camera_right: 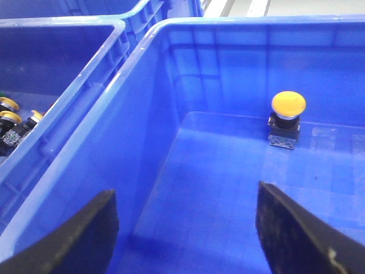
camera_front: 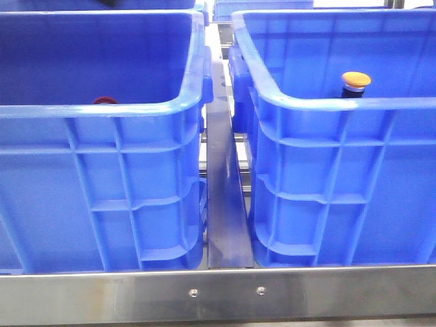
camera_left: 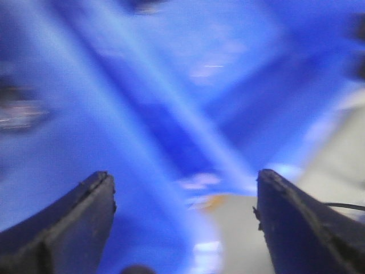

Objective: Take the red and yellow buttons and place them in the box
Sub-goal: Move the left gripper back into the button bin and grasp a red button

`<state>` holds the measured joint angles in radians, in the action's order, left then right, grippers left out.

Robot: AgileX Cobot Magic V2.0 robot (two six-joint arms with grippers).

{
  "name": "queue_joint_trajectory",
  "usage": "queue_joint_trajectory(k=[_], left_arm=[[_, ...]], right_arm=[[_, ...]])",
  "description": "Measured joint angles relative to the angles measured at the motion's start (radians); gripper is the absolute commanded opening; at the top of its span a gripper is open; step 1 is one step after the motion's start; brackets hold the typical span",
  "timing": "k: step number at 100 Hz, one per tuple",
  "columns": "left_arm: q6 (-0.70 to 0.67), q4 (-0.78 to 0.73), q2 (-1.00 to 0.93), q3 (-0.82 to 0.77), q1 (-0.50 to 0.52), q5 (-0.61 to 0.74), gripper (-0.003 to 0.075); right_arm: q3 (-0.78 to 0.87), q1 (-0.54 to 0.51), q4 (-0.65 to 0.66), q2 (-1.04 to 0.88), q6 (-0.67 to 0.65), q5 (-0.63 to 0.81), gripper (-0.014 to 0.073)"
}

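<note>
Nearest me in the front view runs a brushed metal rail (camera_front: 218, 294) with two small screw heads, smooth and faintly stained. Behind it stand two blue plastic crates side by side, each with ribbed, gridded walls and a thick rolled rim. A narrow metal divider strip (camera_front: 223, 197) fills the gap between them, so the crates sit close but not touching.

In the left crate (camera_front: 102, 177) I see only a sliver of the red button (camera_front: 105, 100), its dark cap peeking just over the near rim; I cannot tell how it stands. In the right crate (camera_front: 340, 184) the yellow button (camera_front: 355, 82) stands upright on the floor, its long axis vertical, domed orange-yellow cap on top, silver collar and black body below. From the right wrist view the same yellow button (camera_right: 287, 119) sits close to the far wall, with plenty of bare, smooth blue floor around it.

The right gripper (camera_right: 185, 228) hangs over that crate's interior with its dark fingers spread wide and nothing between them. The left gripper (camera_left: 185, 220) is likewise parted and holds nothing; its view is blurred, showing blue plastic and a pale grey surface beyond.

In the right wrist view, a further blue crate (camera_right: 51, 85) beside the right one holds several more yellow-capped buttons (camera_right: 12, 123).
</note>
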<state>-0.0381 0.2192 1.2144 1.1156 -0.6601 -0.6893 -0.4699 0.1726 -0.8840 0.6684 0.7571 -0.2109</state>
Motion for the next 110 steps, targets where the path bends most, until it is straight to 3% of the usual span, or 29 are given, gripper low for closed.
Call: queue_joint_trajectory(k=[12, 24, 40, 66, 110], left_arm=[[-0.207, -0.256, 0.002, 0.038, 0.023, -0.088, 0.0492], [-0.344, -0.419, 0.046, 0.099, 0.028, -0.206, 0.0492], [-0.393, -0.508, 0.171, 0.223, 0.028, -0.387, 0.0492], [-0.399, -0.482, 0.367, 0.367, 0.055, -0.443, 0.0492], [-0.333, -0.219, 0.535, 0.419, 0.286, -0.385, 0.0492]], right_arm=[[0.000, 0.000, 0.000, 0.000, 0.000, 0.007, 0.0526], [0.000, 0.000, 0.001, 0.000, 0.000, 0.026, 0.0526], [0.000, 0.000, 0.001, 0.000, 0.000, 0.038, 0.0526], [0.000, 0.000, 0.001, 0.000, 0.000, 0.046, 0.0526], [0.000, 0.000, 0.001, 0.000, 0.000, 0.115, 0.0526]])
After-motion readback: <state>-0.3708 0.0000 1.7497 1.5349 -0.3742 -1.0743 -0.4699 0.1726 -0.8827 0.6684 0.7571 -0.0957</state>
